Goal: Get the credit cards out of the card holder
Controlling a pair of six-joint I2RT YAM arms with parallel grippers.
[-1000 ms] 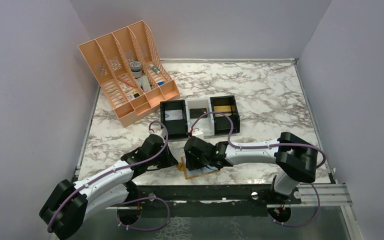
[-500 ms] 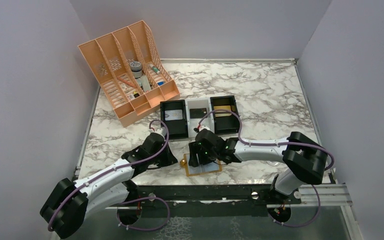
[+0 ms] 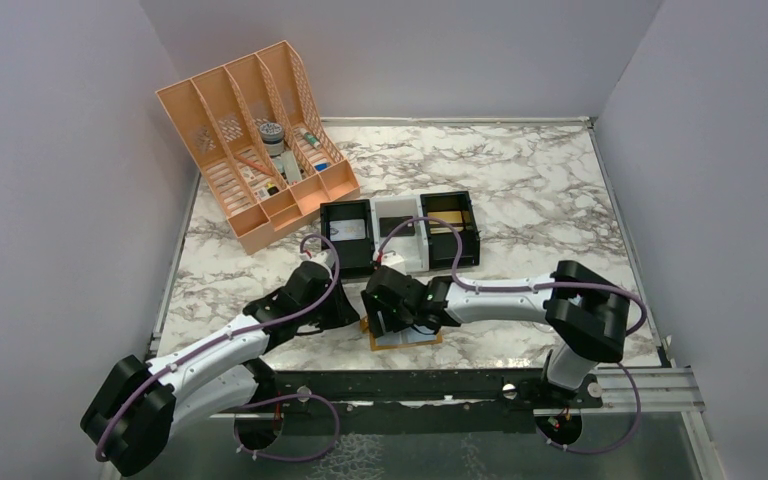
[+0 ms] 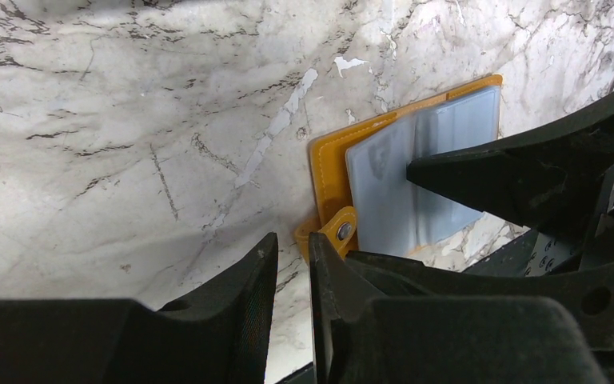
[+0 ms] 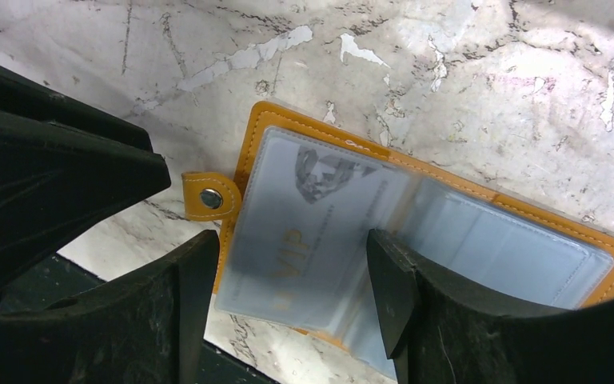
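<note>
The card holder (image 5: 480, 240) lies spread open on the marble table (image 3: 520, 170), near the front edge. The right gripper (image 5: 288, 248) stands over it, jaws wide, straddling a pale credit card (image 5: 304, 208) in the half by the snap tab (image 4: 340, 230). The left gripper (image 4: 292, 244), jaws barely parted and holding nothing, sits just beside that tab.

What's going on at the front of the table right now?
The card holder lies open and flat on the marble table, near its front edge. The right pincer hangs over it, jaws spread wide across the panel where a grey card marked VIP sits in its sleeve, gripping nothing. The left pincer sits low beside the snap tab, jaws slightly apart and empty. That card is not out yet.
</note>
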